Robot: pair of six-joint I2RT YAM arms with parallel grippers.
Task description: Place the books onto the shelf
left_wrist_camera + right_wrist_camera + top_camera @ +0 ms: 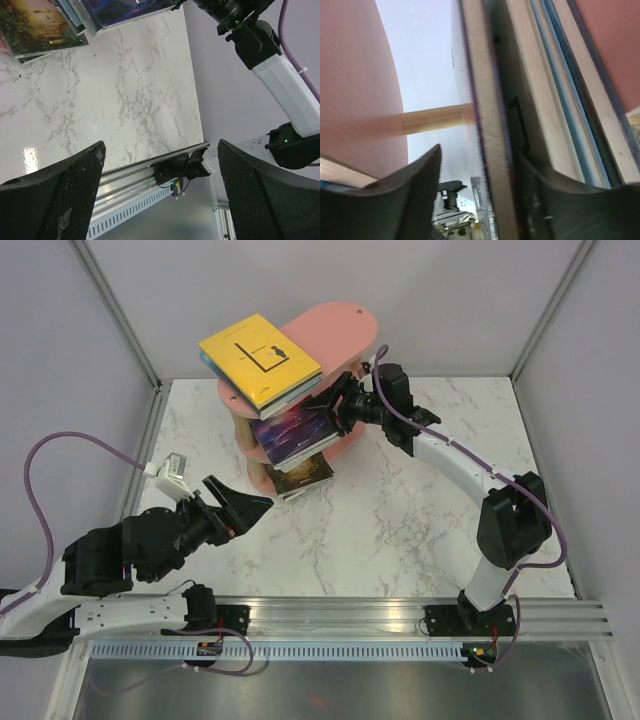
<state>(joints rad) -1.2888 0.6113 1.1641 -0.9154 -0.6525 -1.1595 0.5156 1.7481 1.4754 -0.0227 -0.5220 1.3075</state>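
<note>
From above, the pink shelf (pixel 340 325) stands at the far side of the marble-patterned bench (pixel 420 510), its oval boards smooth and matte. All the books I can see are on it: a yellow book (pixel 258 358) tops a fanned stack on the upper board, a purple-blue book (pixel 295 430) lies with others on the middle board, and a green-gold book (pixel 305 473) pokes out of the lowest tier toward the near side. My right claw (pixel 335 405) is at the right edge of the middle pile. My left claw (pixel 240 495) hangs wide open and empty over the near left of the bench. Through the left wrist I see glossy veined bench, the green-gold cover at the far corner, and nothing between my dark textured fingers. Through the right wrist, the purple-blue book's thin edge runs between my fingers; they stand apart with daylight on one side, so I am not squeezing it. Layered page blocks sit beside it, a pale wooden post (pixel 435 120) beyond. The risk, I judge, is in backing away: a rubbery finger rubbing the slick cover could drag the book off the board, and any bump to the shelf could slide the overhanging upper stack off.
</note>
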